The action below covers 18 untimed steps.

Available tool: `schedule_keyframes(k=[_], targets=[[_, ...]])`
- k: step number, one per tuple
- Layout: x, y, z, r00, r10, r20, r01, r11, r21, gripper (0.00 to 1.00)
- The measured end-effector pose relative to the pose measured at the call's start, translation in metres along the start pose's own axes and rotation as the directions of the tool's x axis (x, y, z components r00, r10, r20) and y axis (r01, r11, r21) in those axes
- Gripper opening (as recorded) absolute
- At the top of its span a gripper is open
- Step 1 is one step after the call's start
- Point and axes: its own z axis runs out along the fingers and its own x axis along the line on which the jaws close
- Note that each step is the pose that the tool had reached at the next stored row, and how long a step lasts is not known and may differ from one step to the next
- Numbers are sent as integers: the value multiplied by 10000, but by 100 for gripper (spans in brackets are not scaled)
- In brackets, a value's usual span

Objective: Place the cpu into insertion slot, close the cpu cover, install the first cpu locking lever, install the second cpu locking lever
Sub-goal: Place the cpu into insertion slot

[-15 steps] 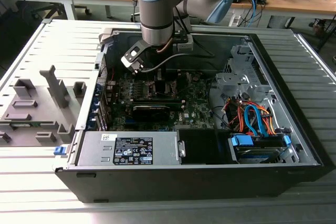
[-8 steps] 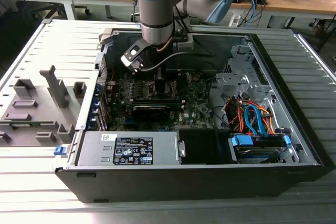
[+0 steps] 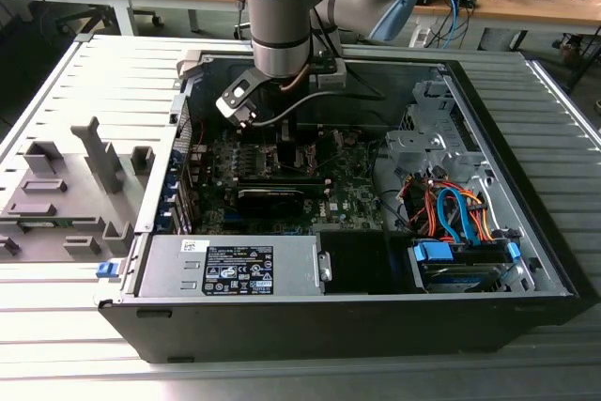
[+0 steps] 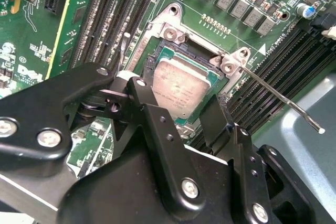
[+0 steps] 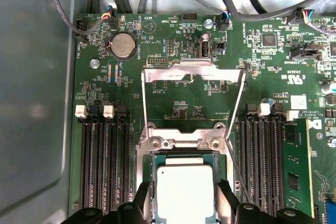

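The cpu (image 5: 185, 192) (image 4: 182, 88), a pale silvery square chip, lies flat in the insertion slot (image 5: 183, 154) (image 4: 185, 52) on the green motherboard. In both wrist views my gripper (image 5: 184, 187) (image 4: 176, 94) is open just above the chip. Its black fingers (image 5: 143, 199) stand on two opposite sides, a narrow gap from the chip's edges. The cpu cover (image 5: 194, 71), a thin metal frame, stands swung up behind the slot. One locking lever (image 4: 278, 98) sticks out raised beside the socket. In the exterior view the arm's wrist (image 3: 282, 44) reaches down into the computer case (image 3: 376, 312).
Black memory slots (image 5: 102, 161) (image 5: 260, 156) run along both sides of the socket. Cables (image 5: 247, 3) cross the board's far edge. In the case, a power supply (image 3: 235, 265) sits near the front wall, with orange and blue cables (image 3: 451, 208) at the exterior view's right.
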Motion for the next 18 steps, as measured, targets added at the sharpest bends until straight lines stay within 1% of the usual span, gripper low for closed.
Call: schedule_keyframes(k=[4, 12, 13, 14, 17, 18], targets=[[-8, 2, 0, 10000, -2, 0, 2, 10000, 0, 61], [-8, 38, 3, 10000, -38, -1, 38, 10000, 34, 61], [-8, 40, 4, 10000, -39, 14, 39, 10000, 34, 61], [-12, 40, 2, 10000, -43, 50, 42, 10000, 37, 61], [-12, 41, 3, 10000, -44, 60, 44, 10000, 35, 61], [-12, 41, 4, 10000, -44, 58, 44, 10000, 36, 60]])
